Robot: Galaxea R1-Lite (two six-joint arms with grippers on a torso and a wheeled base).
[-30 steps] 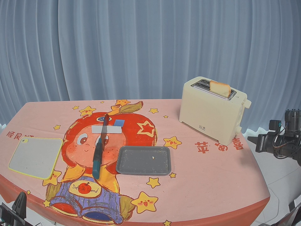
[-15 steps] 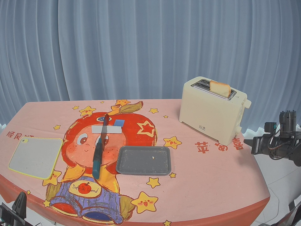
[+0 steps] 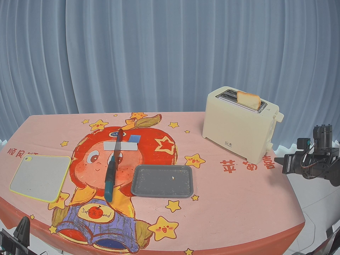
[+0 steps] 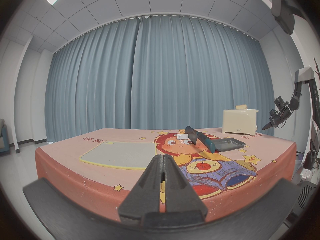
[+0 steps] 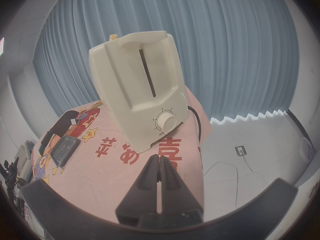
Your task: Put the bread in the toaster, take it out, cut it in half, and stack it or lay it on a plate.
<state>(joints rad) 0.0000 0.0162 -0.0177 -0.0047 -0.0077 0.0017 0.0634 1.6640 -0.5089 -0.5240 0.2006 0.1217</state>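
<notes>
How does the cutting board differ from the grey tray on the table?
The cutting board is pale with a yellow-green border and no rim; the tray is dark grey with a raised rim. The cutting board lies near the left edge of the table, the tray nearer the middle, beside the knife. Both are rounded rectangles lying flat.

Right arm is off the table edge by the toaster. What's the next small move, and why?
Probably lift the right gripper up and in over the lever of the toaster, ready to press it down. The bread stands high in the slot, the lever sits at the top of its track, and the gripper is shut, apart from the toaster.
</notes>
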